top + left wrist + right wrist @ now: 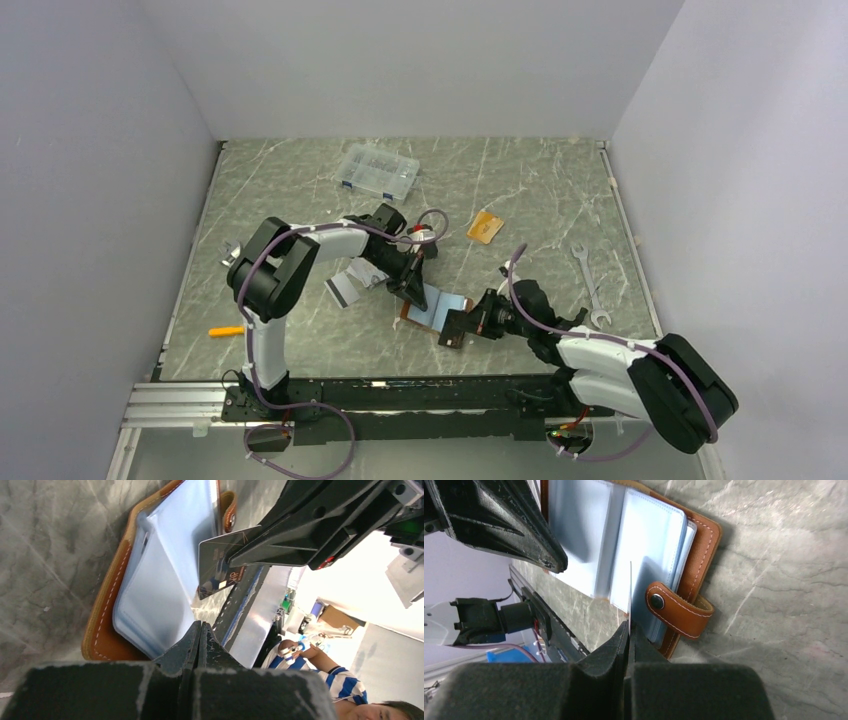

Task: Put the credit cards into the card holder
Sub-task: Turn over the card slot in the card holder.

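Observation:
The brown leather card holder (432,306) lies open at the table's middle, its clear sleeves (160,580) fanned up and its snap strap (676,612) at the right side. My right gripper (628,627) is shut on a black credit card (220,562), held on edge just over the sleeves (649,540). My left gripper (200,625) is shut and empty, its fingertips (556,562) down against the sleeve pages. An orange credit card (484,227) lies further back. Silver-grey credit cards (345,285) lie left of the holder, under the left arm.
A clear compartment box (378,172) stands at the back. A wrench (590,285) lies to the right, and an orange pen (225,331) sits at the near left. Grey walls close in three sides of the table.

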Tool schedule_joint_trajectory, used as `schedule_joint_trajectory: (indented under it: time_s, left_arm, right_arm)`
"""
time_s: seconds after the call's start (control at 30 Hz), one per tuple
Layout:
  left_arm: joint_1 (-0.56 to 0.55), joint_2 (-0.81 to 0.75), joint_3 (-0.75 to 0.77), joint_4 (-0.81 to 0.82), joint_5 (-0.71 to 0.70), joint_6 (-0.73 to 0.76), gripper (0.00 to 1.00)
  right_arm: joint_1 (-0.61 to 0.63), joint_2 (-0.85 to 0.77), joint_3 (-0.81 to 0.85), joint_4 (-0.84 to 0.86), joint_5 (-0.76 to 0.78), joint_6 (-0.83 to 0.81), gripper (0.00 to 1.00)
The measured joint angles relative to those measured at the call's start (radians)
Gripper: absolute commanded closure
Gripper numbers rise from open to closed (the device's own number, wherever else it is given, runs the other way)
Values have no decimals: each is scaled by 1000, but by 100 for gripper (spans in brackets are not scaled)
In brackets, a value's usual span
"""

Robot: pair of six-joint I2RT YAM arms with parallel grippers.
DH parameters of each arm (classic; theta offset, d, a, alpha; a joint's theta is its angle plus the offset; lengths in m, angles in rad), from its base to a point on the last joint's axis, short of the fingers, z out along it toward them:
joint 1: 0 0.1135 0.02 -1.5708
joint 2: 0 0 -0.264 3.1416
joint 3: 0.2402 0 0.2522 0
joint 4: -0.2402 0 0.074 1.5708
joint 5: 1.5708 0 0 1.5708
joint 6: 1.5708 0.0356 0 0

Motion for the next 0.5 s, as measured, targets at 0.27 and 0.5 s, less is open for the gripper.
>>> schedule_joint_trajectory:
  time_s: [0.27, 0.5]
  left_arm:
    - [15, 0, -36, 39, -7, -6, 100]
    - [9, -69, -99, 26, -177, 79, 100]
  right_arm:
    - [-62, -24, 9, 0, -11, -1, 100]
    - [-65, 105, 72, 62, -45, 15, 100]
